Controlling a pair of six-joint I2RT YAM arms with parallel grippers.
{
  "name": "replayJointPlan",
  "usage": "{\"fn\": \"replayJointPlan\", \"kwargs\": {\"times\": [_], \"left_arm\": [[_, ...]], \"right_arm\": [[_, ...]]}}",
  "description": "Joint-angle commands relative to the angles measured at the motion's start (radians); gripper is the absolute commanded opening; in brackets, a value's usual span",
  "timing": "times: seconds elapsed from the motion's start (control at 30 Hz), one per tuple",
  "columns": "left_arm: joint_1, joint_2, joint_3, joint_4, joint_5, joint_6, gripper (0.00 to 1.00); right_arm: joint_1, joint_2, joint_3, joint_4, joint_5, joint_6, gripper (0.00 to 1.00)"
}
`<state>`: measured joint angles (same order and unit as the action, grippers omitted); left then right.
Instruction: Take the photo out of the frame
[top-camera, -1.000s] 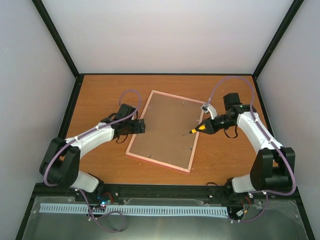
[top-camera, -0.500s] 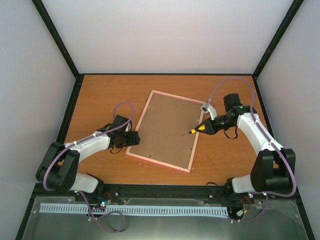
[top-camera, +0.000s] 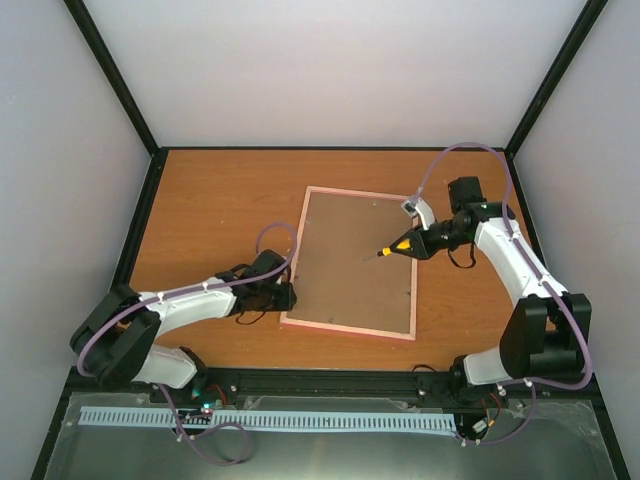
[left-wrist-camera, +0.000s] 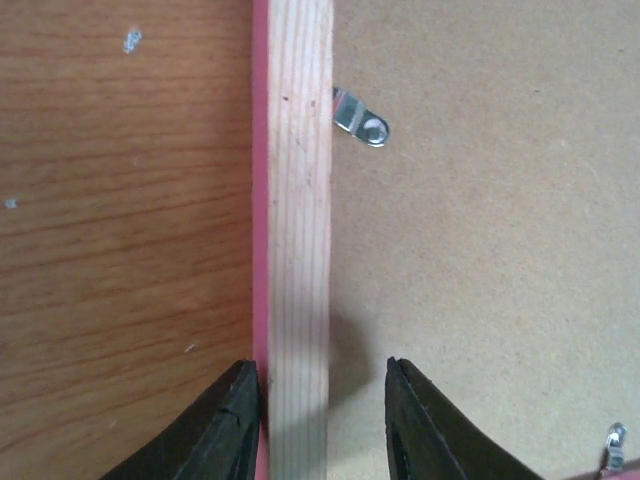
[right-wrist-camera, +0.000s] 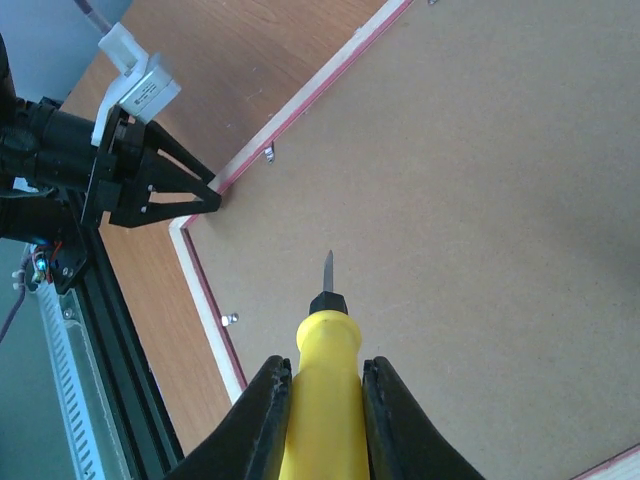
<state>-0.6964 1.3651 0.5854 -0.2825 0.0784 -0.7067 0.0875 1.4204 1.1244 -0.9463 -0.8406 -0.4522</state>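
Note:
The frame (top-camera: 345, 327) lies back side up in the middle of the table, its brown backing board (top-camera: 355, 260) facing me inside the thin pink border. The photo is hidden under that board. My left gripper (top-camera: 288, 297) stands open astride the frame's left rail (left-wrist-camera: 298, 220). One finger (left-wrist-camera: 225, 420) rests against the pink outer edge. The other finger sits on the board, apart from the rail. My right gripper (top-camera: 412, 243) is shut on a yellow-handled screwdriver (right-wrist-camera: 325, 400). The screwdriver's tip hovers over the board's right half.
Small metal turn clips (left-wrist-camera: 358, 118) hold the board along the inner edge of the rails, two more (right-wrist-camera: 230, 319) near the left gripper (right-wrist-camera: 195, 195). Bare wooden table (top-camera: 210, 200) surrounds the frame. Black posts and grey walls bound it.
The frame has swung from tilted to nearly square with the table. My left gripper slid down its left rail toward the near corner, jaws narrowing. The right gripper shifted slightly with the screwdriver.

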Motion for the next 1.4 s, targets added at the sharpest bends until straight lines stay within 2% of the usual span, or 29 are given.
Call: {"fn": "replayJointPlan", "kwargs": {"times": [0.0,0.17,0.27,0.37,0.5,0.9,1.07,1.37], "left_arm": [[-0.047,0.032,0.007,0.024,-0.079,-0.092,0.34],[-0.091,0.112,0.023,0.030,-0.084,-0.063,0.28],[-0.143,0.123,0.026,0.056,-0.101,-0.065,0.25],[-0.201,0.112,0.014,0.110,-0.115,-0.071,0.17],[-0.242,0.121,0.009,0.153,-0.124,-0.099,0.10],[-0.282,0.055,-0.066,0.212,-0.138,-0.201,0.05],[-0.282,0.063,-0.058,0.226,-0.138,-0.211,0.01],[-0.283,0.052,-0.064,0.219,-0.154,-0.220,0.01]], "right_arm": [[0.017,0.023,0.033,0.005,0.018,-0.007,0.03],[0.072,0.025,0.035,0.029,0.048,0.010,0.03],[0.161,0.009,0.033,0.057,0.141,0.002,0.03],[0.249,0.002,0.033,0.087,0.194,0.014,0.03],[0.303,0.051,0.072,0.081,0.174,0.035,0.03],[0.386,0.183,0.106,0.118,0.180,0.030,0.03],[0.436,0.233,0.122,0.143,0.172,0.048,0.03],[0.481,0.305,0.166,0.158,0.225,0.094,0.03]]}}
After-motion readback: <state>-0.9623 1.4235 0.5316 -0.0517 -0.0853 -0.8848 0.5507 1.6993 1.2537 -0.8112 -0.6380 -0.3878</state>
